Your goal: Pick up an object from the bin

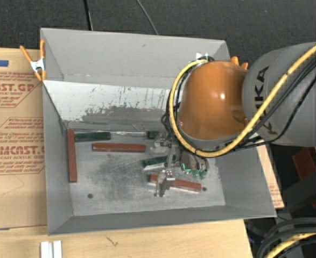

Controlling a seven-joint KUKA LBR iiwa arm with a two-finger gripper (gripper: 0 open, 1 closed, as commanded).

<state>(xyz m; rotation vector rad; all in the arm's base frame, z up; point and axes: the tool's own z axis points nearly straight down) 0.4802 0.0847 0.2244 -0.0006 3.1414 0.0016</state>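
Observation:
My gripper [162, 185] is low in the bin's front right part, under the orange cover. It is down at the left end of a short red-brown bar [185, 185] that lies flat on the bin floor and points to the right. Just behind the gripper a dark green bar [154, 162] lies at a slight slant, partly under the arm. I cannot make out whether the gripper touches or holds the red-brown bar.
A longer red-brown bar [119, 148] lies across the middle of the floor, with a dark green bar [92, 136] behind it by the back wall. Another red-brown bar [71, 156] lies along the left wall. The arm covers the bin's right side.

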